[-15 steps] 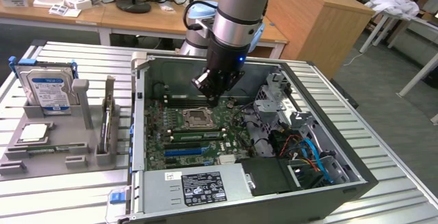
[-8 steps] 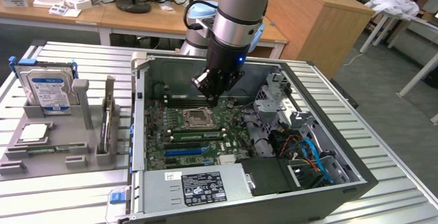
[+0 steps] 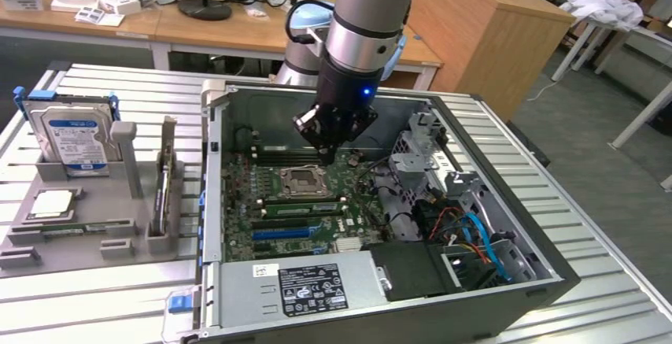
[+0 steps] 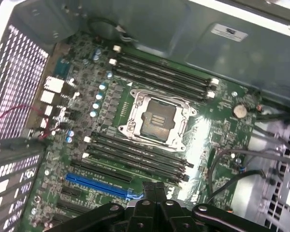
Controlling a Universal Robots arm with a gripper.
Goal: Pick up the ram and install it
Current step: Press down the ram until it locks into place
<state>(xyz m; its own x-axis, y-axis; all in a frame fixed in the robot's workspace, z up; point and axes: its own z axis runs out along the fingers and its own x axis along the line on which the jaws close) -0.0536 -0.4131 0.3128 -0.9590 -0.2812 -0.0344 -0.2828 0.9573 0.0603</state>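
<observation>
My gripper (image 3: 327, 155) hangs inside the open computer case (image 3: 546, 269), well above the motherboard (image 3: 267, 190) and toward the near memory slots beside the processor socket (image 4: 157, 121). Its dark fingers (image 4: 154, 191) are pressed together, and I see nothing between them. The ram (image 3: 69, 226), a narrow green stick, lies flat in the grey holder (image 3: 94, 242) on the exterior view's left, well away from the gripper. The black slots (image 4: 135, 152) on the near side of the socket look unfilled in the wrist view.
A hard drive (image 3: 72, 135) and a tall card (image 3: 165, 183) stand upright in the grey holder, next to a square silver chip (image 3: 53, 202). Cables (image 3: 473, 234) and a drive cage (image 3: 426, 151) crowd the case's right side. The power supply (image 3: 304, 285) sits at its front.
</observation>
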